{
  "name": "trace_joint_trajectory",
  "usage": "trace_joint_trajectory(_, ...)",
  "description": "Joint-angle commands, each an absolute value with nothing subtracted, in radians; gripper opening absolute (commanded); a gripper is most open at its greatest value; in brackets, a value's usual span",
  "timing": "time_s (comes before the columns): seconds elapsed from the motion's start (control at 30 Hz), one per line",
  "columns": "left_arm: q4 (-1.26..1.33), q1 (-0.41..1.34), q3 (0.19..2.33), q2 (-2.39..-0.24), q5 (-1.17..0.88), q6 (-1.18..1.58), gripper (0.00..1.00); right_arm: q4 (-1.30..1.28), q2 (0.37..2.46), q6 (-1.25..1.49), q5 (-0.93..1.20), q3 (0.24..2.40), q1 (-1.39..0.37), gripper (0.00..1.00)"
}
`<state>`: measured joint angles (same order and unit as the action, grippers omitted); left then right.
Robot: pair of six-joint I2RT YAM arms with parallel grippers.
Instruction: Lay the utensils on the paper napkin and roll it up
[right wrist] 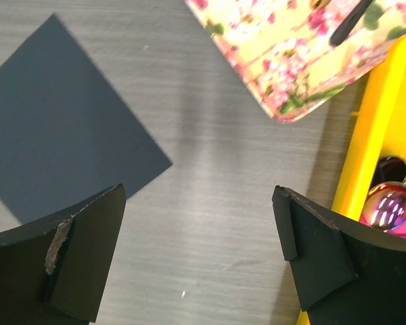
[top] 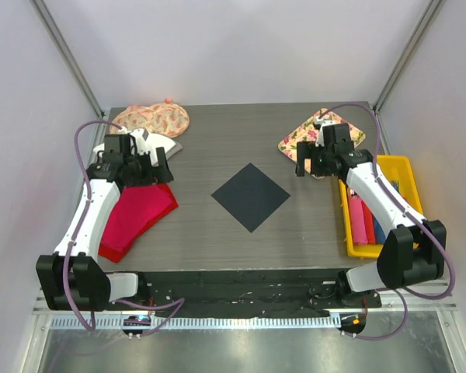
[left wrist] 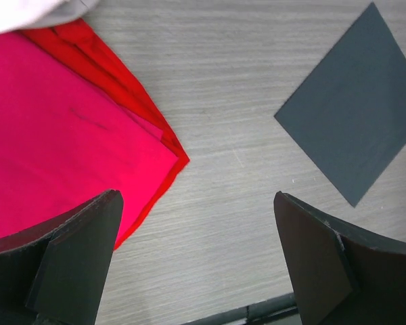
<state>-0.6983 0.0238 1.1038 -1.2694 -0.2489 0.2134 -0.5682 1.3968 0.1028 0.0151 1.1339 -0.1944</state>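
The dark navy paper napkin [top: 250, 196] lies flat as a diamond at the table's middle, with nothing on it. It also shows in the left wrist view [left wrist: 358, 112] and the right wrist view [right wrist: 61, 122]. A shiny orange-pink spoon bowl [right wrist: 389, 203], one of the utensils, lies in the yellow tray [right wrist: 365, 142]; parts of others show there and on the floral cloth. My left gripper [top: 161, 165] [left wrist: 196, 196] is open and empty above the red cloth's edge. My right gripper [top: 304, 165] [right wrist: 199, 189] is open and empty over bare table between the napkin and the tray.
A red cloth [top: 136, 214] [left wrist: 61, 142] lies at the left. Floral cloths lie at the back left [top: 151, 119] and back right [top: 318, 136] [right wrist: 291, 54]. A white cloth [top: 159, 142] lies behind the left gripper. The yellow tray [top: 400, 167] at the right holds coloured items.
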Motion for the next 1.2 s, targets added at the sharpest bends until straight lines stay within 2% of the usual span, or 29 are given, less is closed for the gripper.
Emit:
trace_joint_trajectory(0.0, -0.620, 0.020, 1.137, -1.221, -0.151, 0.236, 1.00, -0.509, 1.483, 0.137, -0.093, 1.274, -0.192, 1.00)
trace_joint_trajectory(0.23, -0.512, 0.021, 1.147, -1.175, -0.034, 0.195, 1.00, -0.427, 1.641, 0.146, -0.158, 1.475, -0.157, 1.00)
trace_joint_trajectory(0.47, -0.538, 0.020, 1.167, -1.177, -0.071, 0.175, 1.00, -0.426, 1.873, 0.208, -0.227, 1.724, -0.068, 1.00)
trace_joint_trajectory(0.63, -0.517, 0.021, 1.121, -1.169, -0.066, 0.186, 1.00, -0.457, 2.009, 0.276, -0.258, 1.867, -0.012, 0.95)
trace_joint_trajectory(0.83, -0.511, 0.020, 1.086, -1.166, -0.061, 0.204, 1.00, -0.459, 2.143, 0.299, -0.210, 1.980, 0.038, 0.84)
trace_joint_trajectory(0.97, -0.506, 0.021, 1.068, -1.164, -0.043, 0.198, 1.00, -0.456, 2.206, 0.337, -0.193, 2.023, 0.038, 0.72)
trace_joint_trajectory(1.1, -0.505, 0.020, 1.065, -1.167, -0.035, 0.193, 1.00, -0.456, 2.256, 0.364, -0.229, 2.034, 0.035, 0.66)
trace_joint_trajectory(1.17, -0.502, 0.020, 1.062, -1.167, -0.025, 0.193, 1.00, -0.456, 2.278, 0.371, -0.264, 2.033, 0.034, 0.60)
